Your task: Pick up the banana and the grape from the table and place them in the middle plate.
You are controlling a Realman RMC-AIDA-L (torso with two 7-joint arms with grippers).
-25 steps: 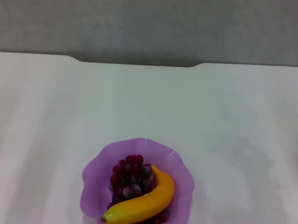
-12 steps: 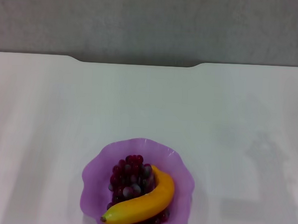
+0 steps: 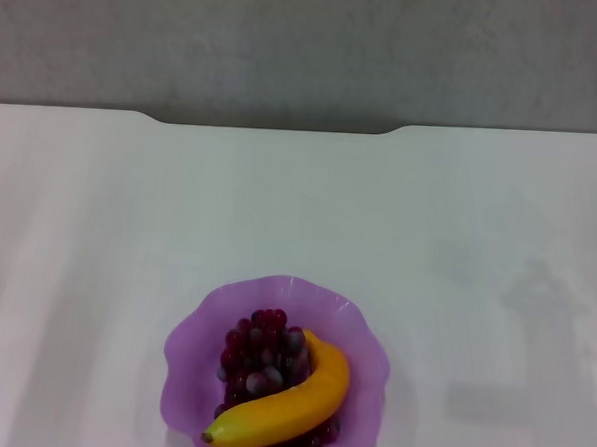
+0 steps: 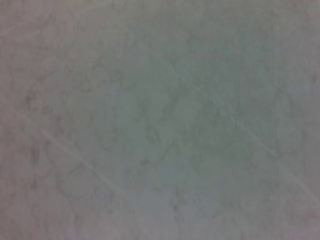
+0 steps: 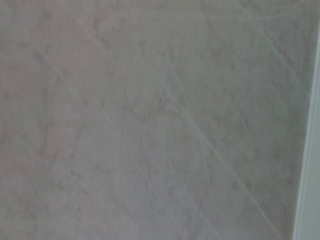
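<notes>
I read the head view first. The plate [image 3: 186, 363] sits on the worktop [image 3: 299, 214] at the near edge, slightly left of centre. Both fruits are inside it. The grapes [image 3: 259, 357] lie in the bowl of the plate, spread from its middle toward the near rim. The banana [image 3: 289, 403] rests on top of the grapes, touching them, curving from its dark tip at the near left up toward the right side of the plate. Neither fruit hangs over the scalloped rim as far as I can see, though the near edge of the plate is cut off by the frame.

No other fruit shows on the worktop.

Neither arm appears in the head view. Both wrist views show only a mottled grey surface; the right wrist view adds a pale strip at one edge, which I cannot identify. Neither gripper is visible, so I cannot tell whether the fingers of the left or right arm are apart or together.

Task status, as I judge it: both placements are complete. The banana and the grapes are in the plate and nothing is being held in view. I see no remaining step beyond confirming the arms are parked clear of the plate, which these views do not show.
</notes>
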